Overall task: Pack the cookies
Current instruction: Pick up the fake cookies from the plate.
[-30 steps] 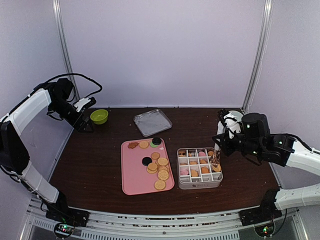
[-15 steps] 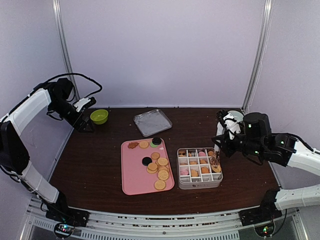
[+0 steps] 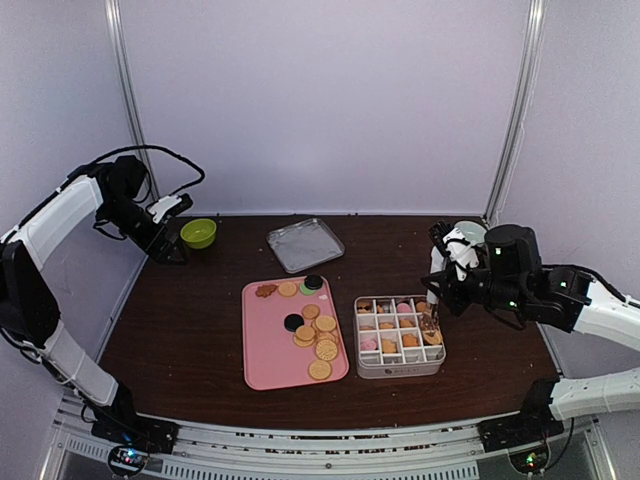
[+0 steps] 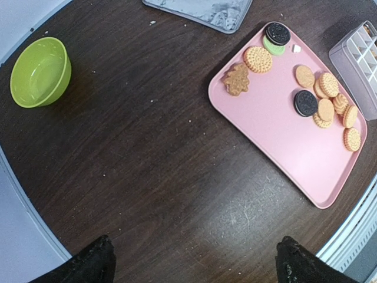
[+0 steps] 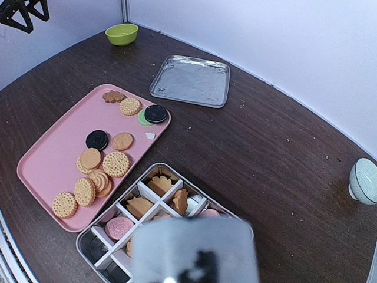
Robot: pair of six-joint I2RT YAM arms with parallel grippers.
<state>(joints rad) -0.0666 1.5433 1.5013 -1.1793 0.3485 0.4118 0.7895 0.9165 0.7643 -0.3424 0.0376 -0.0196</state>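
Note:
Cookies (image 3: 318,335) lie scattered on a pink tray (image 3: 265,350), mostly round golden ones plus two black ones and a brown flower shape. They also show in the left wrist view (image 4: 324,100) and the right wrist view (image 5: 94,171). A divided metal box (image 3: 400,370) right of the tray holds more cookies (image 5: 160,184). My right gripper (image 3: 443,285) is shut on metal tongs (image 3: 432,318), whose tip hangs over the box's right column. In the right wrist view the tongs (image 5: 194,253) are a grey blur hiding the fingers. My left gripper (image 3: 165,250) is open and empty at the far left, also in its wrist view (image 4: 194,265).
A green bowl (image 3: 198,233) stands at the back left, close to my left gripper. A flat metal lid (image 3: 305,244) lies behind the tray. A pale bowl (image 5: 364,180) stands at the back right, behind my right arm. The enclosure's walls and posts border the table.
My right gripper with the tongs has stayed in place over the box's right column. The left arm has not moved.

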